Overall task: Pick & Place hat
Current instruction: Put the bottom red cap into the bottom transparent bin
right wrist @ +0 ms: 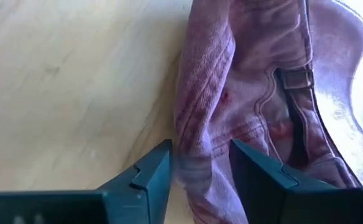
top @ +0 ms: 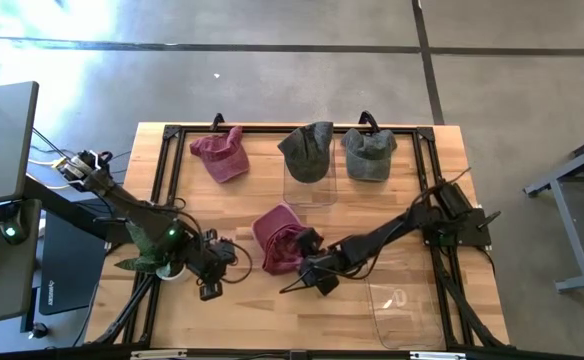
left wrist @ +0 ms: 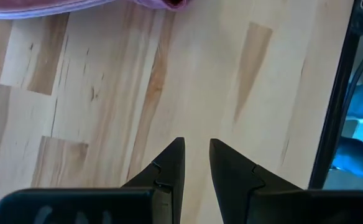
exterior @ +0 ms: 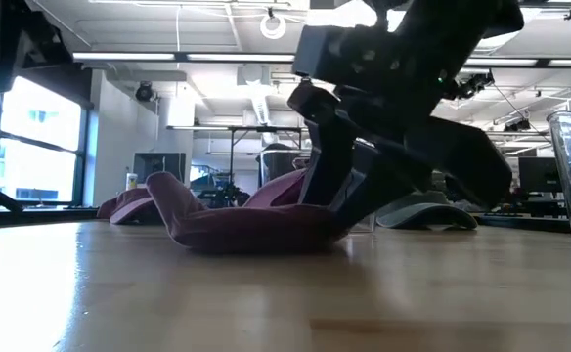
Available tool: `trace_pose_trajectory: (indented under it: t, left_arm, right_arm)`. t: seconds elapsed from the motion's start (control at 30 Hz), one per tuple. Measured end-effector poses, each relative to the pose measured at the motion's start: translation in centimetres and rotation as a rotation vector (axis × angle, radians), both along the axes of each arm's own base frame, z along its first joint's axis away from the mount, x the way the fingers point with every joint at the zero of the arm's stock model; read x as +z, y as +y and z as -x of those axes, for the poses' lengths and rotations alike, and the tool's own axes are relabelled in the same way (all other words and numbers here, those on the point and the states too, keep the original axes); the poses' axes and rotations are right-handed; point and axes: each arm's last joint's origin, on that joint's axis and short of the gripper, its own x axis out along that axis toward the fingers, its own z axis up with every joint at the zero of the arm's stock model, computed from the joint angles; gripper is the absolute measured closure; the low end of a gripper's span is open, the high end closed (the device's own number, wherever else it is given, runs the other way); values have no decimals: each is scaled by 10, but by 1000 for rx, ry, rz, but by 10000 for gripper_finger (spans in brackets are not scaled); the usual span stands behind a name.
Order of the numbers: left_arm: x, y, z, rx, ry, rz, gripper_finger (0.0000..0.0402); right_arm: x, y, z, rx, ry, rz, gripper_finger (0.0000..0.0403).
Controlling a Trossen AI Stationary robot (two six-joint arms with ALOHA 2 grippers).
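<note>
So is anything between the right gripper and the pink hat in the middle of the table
Nothing visible. The right gripper is already at the pink hat, its fingers straddling a fold of the hat's edge, with only bare table around it.

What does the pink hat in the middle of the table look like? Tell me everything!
The pink hat is a faded, soft cloth cap with stitched seams and a back strap with a buckle. It lies crumpled and upside down on the wooden table, away from the other hats. The right gripper has its fingers on either side of the edge.
</note>
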Motion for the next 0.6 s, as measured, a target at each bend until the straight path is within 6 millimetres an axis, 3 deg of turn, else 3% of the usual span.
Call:
trace_pose_trajectory:
  t: [0.17, 0.37, 0.47, 0.6]
  left_arm:
    - [0, -3, 2, 5, -10, -15, 331]
    - [0, -2, 2, 28, -7, -4, 331]
    - [4, 0, 5, 27, -8, 18, 331]
    - [15, 4, 10, 39, -30, 4, 331]
  right_arm:
    - [-3, -12, -5, -21, 14, -21, 296]
    - [2, -24, -9, -45, 30, -48, 379]
    - [30, -24, -15, -45, 19, -118, 382]
    - [92, -28, -19, -49, -19, -326, 365]
